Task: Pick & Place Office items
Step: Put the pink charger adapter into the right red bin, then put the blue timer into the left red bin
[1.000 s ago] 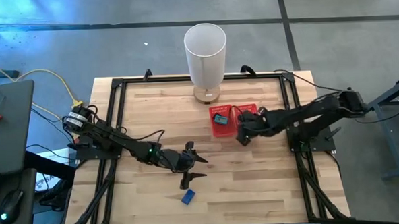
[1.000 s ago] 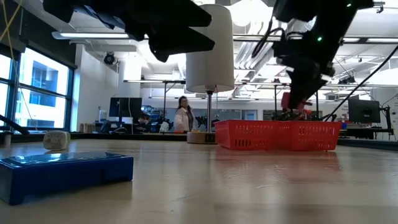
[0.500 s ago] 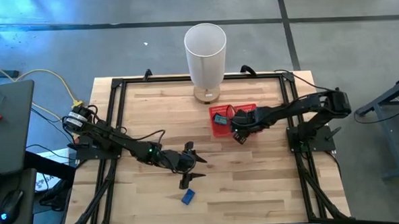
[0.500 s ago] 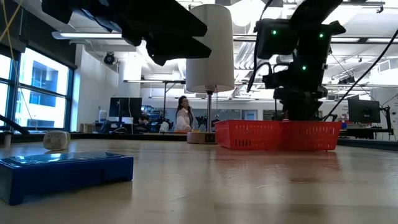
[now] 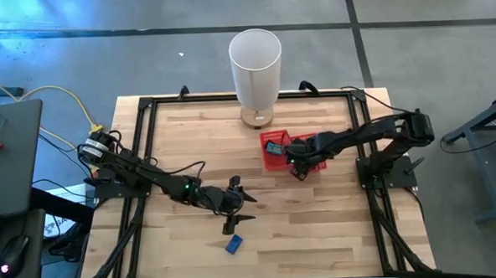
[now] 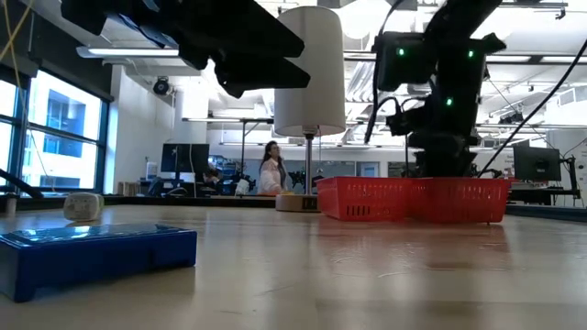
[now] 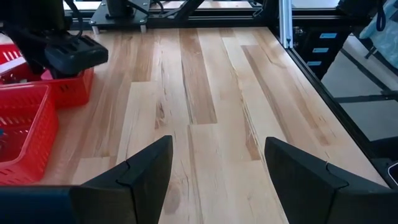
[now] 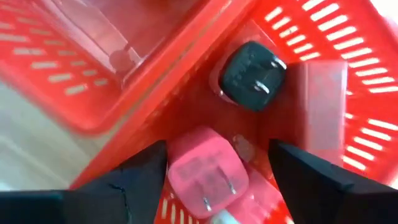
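Inside the red tray (image 5: 276,159), the right gripper (image 8: 211,180) hangs wide open over a pink plug (image 8: 208,171), beside a black plug (image 8: 252,74). The left gripper (image 7: 214,180), open and empty, waits well apart from the tray.

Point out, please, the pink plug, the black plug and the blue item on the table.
pink plug (image 8: 206,168): right wrist view, on its pronged face.
black plug (image 8: 252,74): right wrist view, on its face between the prongs.
blue item (image 5: 234,244): high view, on its top.
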`<state>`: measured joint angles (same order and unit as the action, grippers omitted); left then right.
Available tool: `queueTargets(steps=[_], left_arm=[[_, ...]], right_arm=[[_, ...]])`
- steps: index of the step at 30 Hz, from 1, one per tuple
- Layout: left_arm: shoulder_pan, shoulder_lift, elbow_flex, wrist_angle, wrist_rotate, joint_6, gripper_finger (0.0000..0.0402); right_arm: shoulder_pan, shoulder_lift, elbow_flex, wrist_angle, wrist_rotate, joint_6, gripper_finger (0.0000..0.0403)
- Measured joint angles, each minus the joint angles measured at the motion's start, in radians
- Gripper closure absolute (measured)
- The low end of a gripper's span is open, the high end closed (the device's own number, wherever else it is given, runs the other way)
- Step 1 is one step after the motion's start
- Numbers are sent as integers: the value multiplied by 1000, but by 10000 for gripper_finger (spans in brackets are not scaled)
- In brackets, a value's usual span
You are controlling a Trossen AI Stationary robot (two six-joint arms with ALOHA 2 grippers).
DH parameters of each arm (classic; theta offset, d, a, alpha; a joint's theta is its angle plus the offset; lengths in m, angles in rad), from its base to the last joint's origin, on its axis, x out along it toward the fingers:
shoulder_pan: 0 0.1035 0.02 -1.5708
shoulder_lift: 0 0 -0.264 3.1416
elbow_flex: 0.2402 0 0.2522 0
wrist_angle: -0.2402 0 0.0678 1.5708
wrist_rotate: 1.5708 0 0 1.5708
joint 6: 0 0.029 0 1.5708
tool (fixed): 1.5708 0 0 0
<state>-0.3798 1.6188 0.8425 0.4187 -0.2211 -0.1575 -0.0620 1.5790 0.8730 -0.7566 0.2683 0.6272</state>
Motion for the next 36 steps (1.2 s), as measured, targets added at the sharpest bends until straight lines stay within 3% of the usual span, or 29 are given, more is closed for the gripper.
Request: queueTargets(steps=[6,14,24,30,36], left_arm=[[8,0,0,0,0,1,155],[18,0,0,-14,0,2,155],[18,-131,0,-267,0,72,155],[8,-234,0,-440,2,-9,155],[-7,-257,0,-581,47,-235,155]], right_arm=[[1,-15,77,-149,10,-7,134],[18,-72,176,-263,131,37,133],[150,-238,178,-256,301,166,133],[306,-296,177,-230,451,242,133],[420,-293,177,-158,495,242,133]])
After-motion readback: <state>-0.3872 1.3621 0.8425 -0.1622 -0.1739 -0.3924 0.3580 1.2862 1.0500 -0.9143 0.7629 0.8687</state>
